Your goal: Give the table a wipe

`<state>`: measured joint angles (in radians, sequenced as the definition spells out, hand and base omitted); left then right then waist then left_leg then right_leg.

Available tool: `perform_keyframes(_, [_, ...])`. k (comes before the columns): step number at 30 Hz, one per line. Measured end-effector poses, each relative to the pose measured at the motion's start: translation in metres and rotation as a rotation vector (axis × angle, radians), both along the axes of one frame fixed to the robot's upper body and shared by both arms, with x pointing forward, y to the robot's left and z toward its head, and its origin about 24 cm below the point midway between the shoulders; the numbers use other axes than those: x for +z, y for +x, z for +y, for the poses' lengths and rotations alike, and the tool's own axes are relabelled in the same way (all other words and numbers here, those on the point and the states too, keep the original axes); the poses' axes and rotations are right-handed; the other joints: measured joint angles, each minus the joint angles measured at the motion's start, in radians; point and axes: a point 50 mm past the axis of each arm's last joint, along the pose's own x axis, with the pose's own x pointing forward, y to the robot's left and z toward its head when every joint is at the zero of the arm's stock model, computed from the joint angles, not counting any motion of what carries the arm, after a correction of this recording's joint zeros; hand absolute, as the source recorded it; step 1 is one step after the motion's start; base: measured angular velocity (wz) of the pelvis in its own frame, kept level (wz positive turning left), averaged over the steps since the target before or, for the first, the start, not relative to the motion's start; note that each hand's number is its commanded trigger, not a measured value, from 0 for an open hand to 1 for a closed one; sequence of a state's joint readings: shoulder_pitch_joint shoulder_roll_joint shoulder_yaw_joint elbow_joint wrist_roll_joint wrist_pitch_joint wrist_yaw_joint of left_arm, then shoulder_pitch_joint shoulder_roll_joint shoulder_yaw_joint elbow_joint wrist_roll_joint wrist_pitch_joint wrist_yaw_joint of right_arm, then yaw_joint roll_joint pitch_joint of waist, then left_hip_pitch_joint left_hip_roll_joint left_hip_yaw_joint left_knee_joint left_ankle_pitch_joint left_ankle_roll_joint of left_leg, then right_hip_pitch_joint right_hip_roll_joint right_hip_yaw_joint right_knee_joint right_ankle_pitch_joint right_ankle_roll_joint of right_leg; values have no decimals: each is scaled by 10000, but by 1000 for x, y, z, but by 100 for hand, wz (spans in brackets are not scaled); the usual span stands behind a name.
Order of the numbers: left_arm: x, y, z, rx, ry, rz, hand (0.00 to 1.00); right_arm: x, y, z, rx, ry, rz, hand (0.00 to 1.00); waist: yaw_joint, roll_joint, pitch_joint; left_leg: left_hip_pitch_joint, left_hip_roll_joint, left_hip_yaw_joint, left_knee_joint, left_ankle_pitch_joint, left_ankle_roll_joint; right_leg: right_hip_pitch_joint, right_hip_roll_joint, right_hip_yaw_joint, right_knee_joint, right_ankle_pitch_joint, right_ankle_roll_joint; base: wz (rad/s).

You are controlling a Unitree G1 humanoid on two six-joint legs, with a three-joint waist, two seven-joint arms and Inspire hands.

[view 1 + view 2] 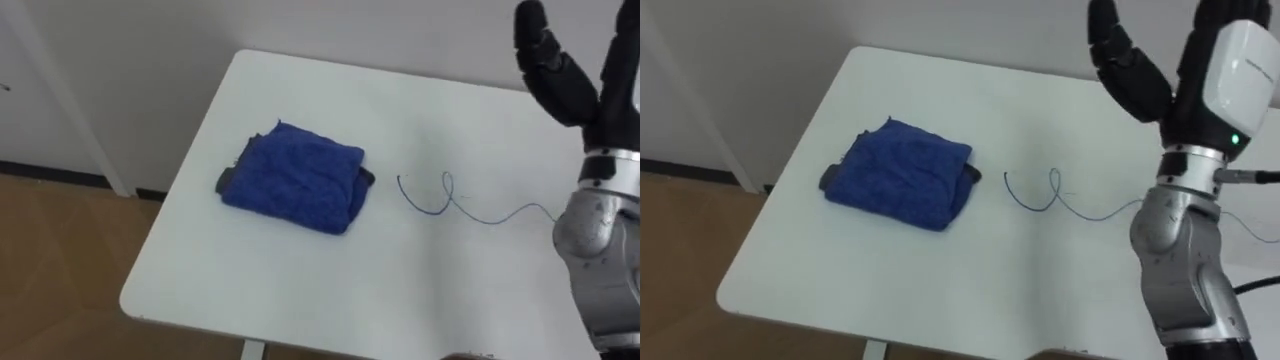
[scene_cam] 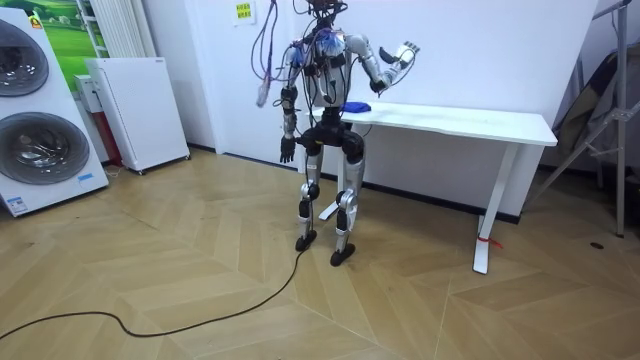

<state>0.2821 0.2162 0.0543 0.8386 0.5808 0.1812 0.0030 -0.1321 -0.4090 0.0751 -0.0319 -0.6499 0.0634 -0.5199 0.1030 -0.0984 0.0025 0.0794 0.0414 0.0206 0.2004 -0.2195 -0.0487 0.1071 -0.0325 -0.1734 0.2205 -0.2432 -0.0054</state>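
From the left eye, my right hand (image 1: 600, 105) is raised over the bench's (image 1: 300, 290) right side, fingers (image 1: 545, 60) spread wide and holding nothing. The folded blue cloth (image 1: 295, 178) lies well apart to my left, with a blue scribble (image 1: 445, 195) between us. In the room view my left hand (image 2: 287, 152) hangs at my side, too small to read. The right eye shows something dark under the cloth, perhaps a lining. Reaching across, I could shove the cloth off the left edge, or bunch it and miss the scribble.
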Motion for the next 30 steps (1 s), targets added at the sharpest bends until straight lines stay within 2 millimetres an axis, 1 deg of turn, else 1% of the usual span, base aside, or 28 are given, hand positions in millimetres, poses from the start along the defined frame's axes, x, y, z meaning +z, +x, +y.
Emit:
perform_keyframes(2, [2,5,2,-147,25,-110,0,-6,1,9,507,-184,580,0,119,-63,19,-28,0,-19,-4,0,0,-1,-14,-133,-4,0,0,6])
perform_keyframes(4, [3,8,3,-396,29,-101,0,-11,2,17,895,-494,1045,0,229,-94,14,-61,0,-29,-8,2,2,-7,-27,-280,-5,0,0,8])
perform_keyframes(9, [5,10,7,-664,2,-40,0,-20,3,32,1730,-1627,2119,0,436,-142,22,-57,0,-96,-12,2,3,26,-28,-314,-6,0,0,4])
perform_keyframes(11, [6,10,9,-864,44,47,0,-25,2,39,2121,-2322,2570,0,467,-116,58,-47,-2,-165,-2,2,3,80,-22,-327,-9,0,0,10])
perform_keyframes(12, [6,11,9,-899,21,70,0,-25,1,42,2255,-2497,2644,0,461,-119,62,-49,-2,-174,7,2,3,90,-22,-334,-15,0,0,7])
perform_keyframes(13, [6,12,8,-960,-46,78,0,-25,0,48,2436,-2986,2698,0,501,-129,70,-58,-2,-199,10,2,3,99,-23,-368,-19,0,0,6])
perform_keyframes(15, [6,15,8,-1085,-79,20,0,-27,0,55,2733,-3632,2832,0,615,-73,112,-60,-2,-222,4,2,3,89,-23,-398,-20,0,0,2])
perform_keyframes(18, [7,25,6,-1525,-81,-113,0,-34,-2,67,3301,-4389,3352,0,818,-92,121,-66,-1,-231,-11,2,3,66,-19,-378,-27,-1,0,0])
perform_keyframes(20, [8,29,4,-1771,-113,-205,0,-44,-5,75,3715,-4698,3879,0,933,-79,133,-110,-4,-244,-7,2,3,44,-25,-403,-29,0,0,2])
perform_keyframes(21, [8,30,4,-1809,-120,-222,0,-47,-5,76,3779,-4765,4026,0,944,-97,121,-129,-6,-254,-5,2,3,35,-25,-415,-33,0,1,7])
perform_keyframes(22, [7,30,3,-1851,-125,-218,0,-51,-6,77,3878,-4869,4331,0,968,-90,127,-152,-10,-280,-4,2,3,31,-26,-453,-51,0,1,8])
perform_keyframes(25, [7,29,3,-1984,-57,-139,0,-65,-5,71,3757,-5011,5221,0,1025,-98,121,-160,-14,-372,-5,3,3,70,-22,-503,-92,1,1,8])
perform_keyframes(27, [7,28,4,-1972,-60,-100,0,-71,-4,67,3683,-5068,5609,0,1046,-134,97,-170,-20,-383,-12,3,3,107,-18,-529,-180,1,0,2])
perform_keyframes(28, [7,28,4,-2011,-44,-76,0,-77,-4,64,3583,-5109,5886,0,1099,-86,128,-160,-20,-390,-8,3,2,123,-17,-535,-182,1,0,0])
perform_keyframes(29, [7,28,4,-2123,17,-65,0,-83,-4,59,3432,-5147,6233,0,1135,-105,111,-161,-20,-392,-7,3,2,125,-17,-549,-184,1,0,0])
perform_keyframes(30, [7,29,4,-2160,37,-68,0,-86,-4,57,3332,-5152,6406,0,1153,-96,117,-167,-20,-395,-9,3,2,122,-18,-568,-186,1,0,0])
